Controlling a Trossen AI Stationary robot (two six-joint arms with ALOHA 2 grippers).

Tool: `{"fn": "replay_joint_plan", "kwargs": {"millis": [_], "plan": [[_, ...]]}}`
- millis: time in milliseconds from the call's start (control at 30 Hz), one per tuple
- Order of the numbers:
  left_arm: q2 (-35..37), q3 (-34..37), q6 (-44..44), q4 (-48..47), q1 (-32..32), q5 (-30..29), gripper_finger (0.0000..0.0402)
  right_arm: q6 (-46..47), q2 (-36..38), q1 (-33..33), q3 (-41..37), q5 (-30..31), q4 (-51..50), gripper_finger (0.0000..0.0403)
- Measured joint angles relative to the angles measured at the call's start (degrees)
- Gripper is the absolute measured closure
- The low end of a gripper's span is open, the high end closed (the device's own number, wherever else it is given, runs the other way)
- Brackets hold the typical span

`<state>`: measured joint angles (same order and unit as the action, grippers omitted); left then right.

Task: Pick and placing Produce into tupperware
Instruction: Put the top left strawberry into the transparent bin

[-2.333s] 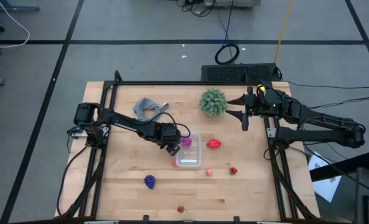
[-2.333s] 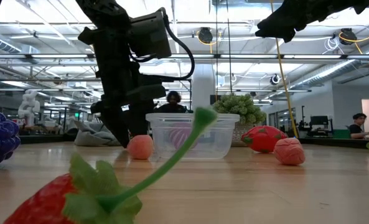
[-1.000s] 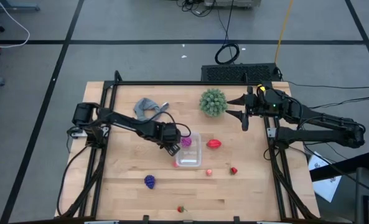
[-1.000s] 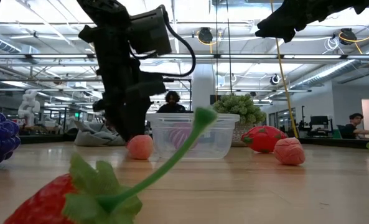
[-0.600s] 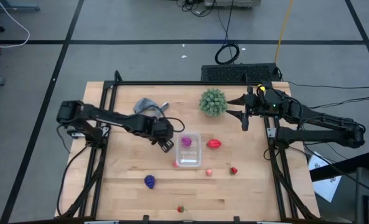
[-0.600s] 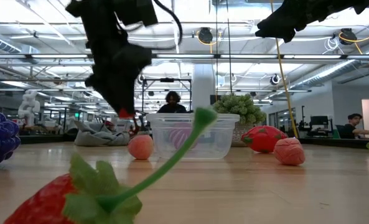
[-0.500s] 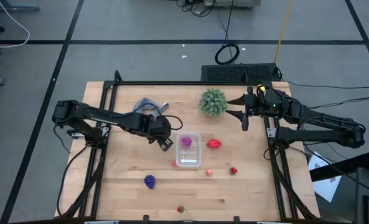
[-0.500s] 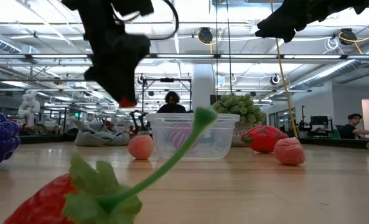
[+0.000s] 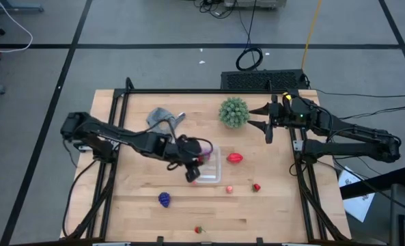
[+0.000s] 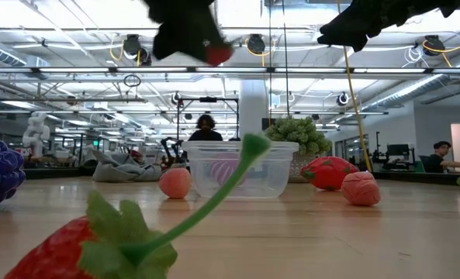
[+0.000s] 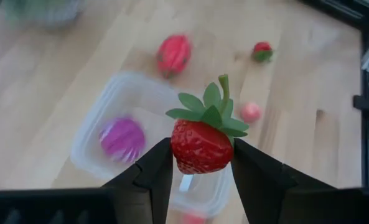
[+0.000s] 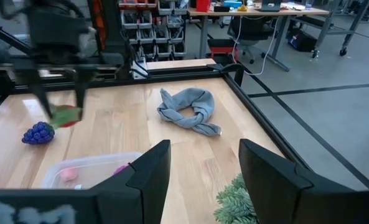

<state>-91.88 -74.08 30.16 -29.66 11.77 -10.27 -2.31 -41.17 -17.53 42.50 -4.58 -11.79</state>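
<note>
Going left to right in the high view: the left arm reaches in from the left edge of the table (image 9: 130,205), and the left gripper (image 9: 192,171) sits just left of centre, right at the left edge of the tub (image 9: 214,179). Its fingers are pinched narrow on a strawberry (image 11: 200,145); in the left wrist view the berry fills the middle of the frame, red with green leaves, clamped between the two dark fingers (image 11: 152,174). In the low view it's way up at the top centre, well above the wood.

Down at lower left of the table there's a purple grape bunch (image 9: 164,199), and a grey cloth (image 9: 162,117) lies at the upper left. A second strawberry (image 9: 199,229) sits near the bottom edge.

The clear tub is about dead centre with a magenta piece (image 11: 122,138) inside it. A pinkish ball (image 10: 175,183) sits just beside its left side in the low view. Right of the tub: a red fruit (image 9: 235,158), then a small pink one (image 9: 229,189) and a small red one (image 9: 256,186) lower down. A spiky green plant (image 9: 233,111) is at upper centre.

The right gripper (image 9: 268,125) hangs over the upper right of the table, fingers partly apart and holding nothing, well away from the produce.
</note>
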Motion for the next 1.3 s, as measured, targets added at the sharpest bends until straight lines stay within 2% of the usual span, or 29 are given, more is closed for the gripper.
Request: {"fn": "replay_joint_plan", "kwargs": {"millis": [200, 333, 533, 867, 1300], "plan": [[-10.58, -15.41, -1.85, -16.12, 1.09, -0.73, 0.025, -0.09, 0.02, -0.01, 0.0, 0.0, -0.22, 0.022], [-16.31, -20.74, -1.49, -21.29, 1.11, -0.1, 0.025, -0.11, 0.08, -0.01, -0.02, 0.0, -0.57, 0.022], [-22.11, -21.38, -1.09, -21.6, 0.37, 3.11, 0.025, -0.51, 0.15, -0.01, -0.02, 0.0, -1.37, 0.022], [-27.31, -21.38, -2.18, -21.14, -2.29, 5.6, 0.025, 0.09, 0.2, -0.01, -0.02, 0.0, -4.2, 0.022], [-28.53, -21.21, -2.41, -19.29, -2.6, 4.89, 0.0249, 0.11, 0.2, -0.01, -0.02, 0.0, -4.39, 0.022]]}}
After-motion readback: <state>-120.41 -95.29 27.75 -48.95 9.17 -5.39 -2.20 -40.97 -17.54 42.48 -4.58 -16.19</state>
